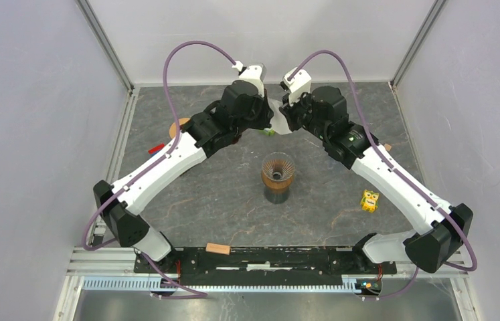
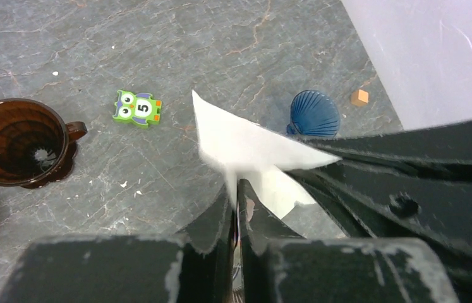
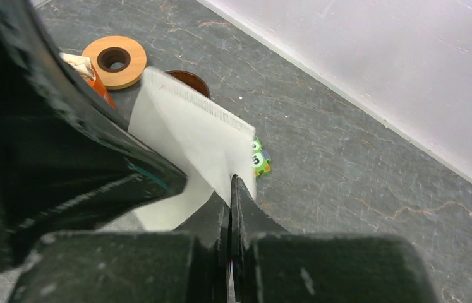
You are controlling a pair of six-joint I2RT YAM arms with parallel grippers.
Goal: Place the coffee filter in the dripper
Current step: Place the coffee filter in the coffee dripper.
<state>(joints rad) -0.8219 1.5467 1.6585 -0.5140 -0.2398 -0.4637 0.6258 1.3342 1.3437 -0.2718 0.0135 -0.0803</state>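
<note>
Top external view: both arms reach to the far middle of the dark grey stone-patterned tabletop [image 1: 220, 200] and meet there head to head. A white paper coffee filter [image 1: 280, 128] is raised off the surface between them. Left wrist view: the left gripper [image 2: 238, 189] is closed, its jaws pinching one edge of the filter, which fans out beyond the tips. Right wrist view: the right gripper [image 3: 231, 183] is likewise closed on the filter, jaws pressed together on the paper below its crimped seam. The brown translucent ribbed dripper [image 1: 278, 170] stands upright near the table's centre, mouth upward, nearer the arm bases than the filter and apart from it. Also noted on the table: a green owl-shaped tile marked 5 [image 2: 137, 108] near the filter, a blue ribbed cone [image 2: 314, 113], a small orange cube [image 2: 359, 96] near the right wall, a tan tape ring [image 3: 138, 58], and a yellow toy block [image 1: 369, 200] beside the right arm.
</note>
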